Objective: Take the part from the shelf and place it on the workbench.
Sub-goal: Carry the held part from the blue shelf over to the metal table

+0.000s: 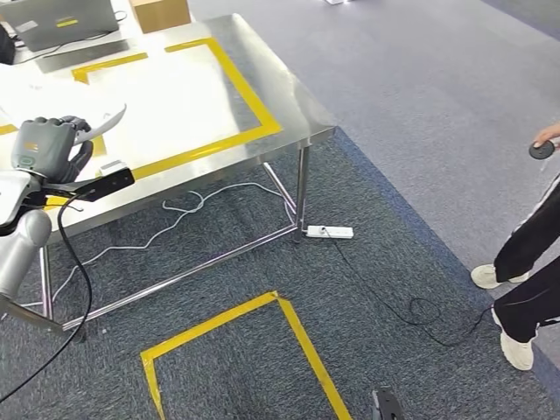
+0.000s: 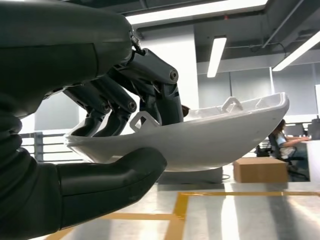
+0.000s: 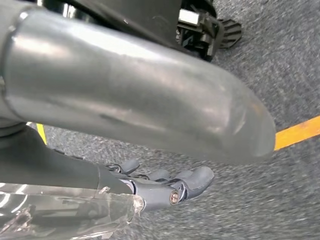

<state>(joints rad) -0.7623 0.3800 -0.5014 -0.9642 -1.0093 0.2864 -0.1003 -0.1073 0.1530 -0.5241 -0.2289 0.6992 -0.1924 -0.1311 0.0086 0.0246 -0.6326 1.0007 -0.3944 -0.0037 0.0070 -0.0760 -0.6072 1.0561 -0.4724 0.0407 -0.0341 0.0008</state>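
left hand [image 2: 113, 125] pinches the white part [image 2: 211, 135] over the workbench [image 1: 198, 96]; right hand [image 3: 158, 187] fingers loosely apart, empty

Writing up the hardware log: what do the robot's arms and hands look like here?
Left hand: grey ribbed cover, thick grey thumb, darker fingers, a black cable looping off the wrist. Silver arm tube. Right hand: dark grey fingers below a silver tube.

We see a white part [image 1: 106, 121] in a grey left hand [image 1: 46, 147] above a silver steel workbench [image 1: 290, 105] marked with yellow tape [image 1: 251, 96]; grey carpet [image 1: 409, 96] with a yellow outline [image 1: 297, 337], white power strip [image 1: 329, 232], brown box [image 1: 158, 13].
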